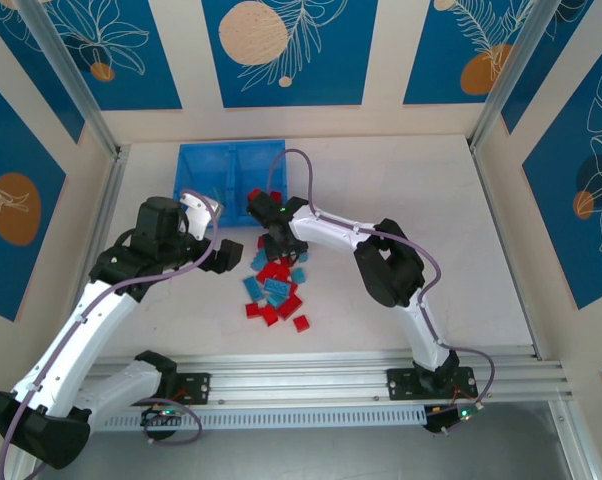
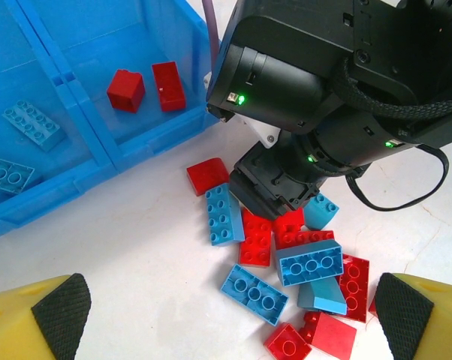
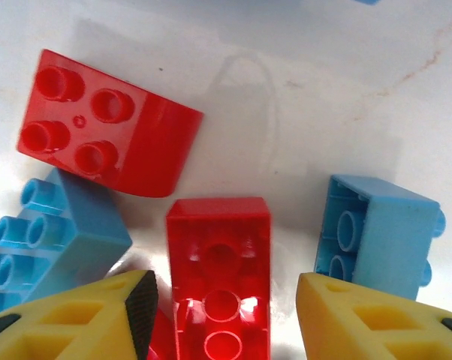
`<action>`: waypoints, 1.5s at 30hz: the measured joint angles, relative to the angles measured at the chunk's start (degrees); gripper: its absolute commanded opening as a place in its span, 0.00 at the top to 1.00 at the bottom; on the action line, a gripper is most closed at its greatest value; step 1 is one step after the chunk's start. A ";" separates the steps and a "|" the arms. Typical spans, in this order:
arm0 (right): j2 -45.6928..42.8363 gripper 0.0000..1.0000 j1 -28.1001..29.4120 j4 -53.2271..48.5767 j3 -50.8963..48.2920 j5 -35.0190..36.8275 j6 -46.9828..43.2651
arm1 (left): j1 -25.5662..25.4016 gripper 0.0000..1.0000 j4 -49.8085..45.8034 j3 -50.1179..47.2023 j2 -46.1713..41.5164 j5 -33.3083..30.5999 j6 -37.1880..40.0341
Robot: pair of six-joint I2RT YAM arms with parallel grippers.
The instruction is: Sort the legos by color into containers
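Left fingers (image 2: 57, 319) spread wide and released, nothing between them, hovering to the left of the lego pile (image 2: 286, 262) on the tabletop (image 2: 121, 255). Right fingers (image 3: 106, 319) part-open, straddling a red brick (image 3: 220, 277) lying underside up, with a gap on either side, not clamped. Curved red brick (image 3: 109, 124) just beyond them. Loose light blue bricks (image 3: 376, 232) sit outside each finger. Blue bin (image 2: 98, 154) beyond the left fingers, to the upper left. Two red legos (image 2: 147, 86) are in the compartment nearer the pile, light blue legos (image 2: 31, 124) in the other.

Red and light-blue legos (image 2: 308, 262) are lying jumbled just beside the blue bin (image 2: 68, 187), which is holding two red bricks (image 2: 168, 86) and two blue bricks (image 2: 32, 125) in separate compartments.
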 measured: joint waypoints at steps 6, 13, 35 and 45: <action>0.17 0.45 -0.02 -1.14 0.00 1.31 0.59 | 0.00 0.00 0.00 0.00 0.00 -0.17 0.00; 1.11 0.52 -0.48 -0.13 0.04 -2.32 0.59 | 0.00 0.00 0.00 -0.02 0.00 -0.39 0.00; -21.18 0.67 3.82 9.20 -2.47 5.60 -5.88 | 0.00 0.00 1.03 -1.95 -5.03 -4.00 -0.07; 4.37 0.68 -2.14 12.13 30.12 9.97 -13.16 | 0.02 0.00 1.07 -2.99 -6.03 -6.03 -0.04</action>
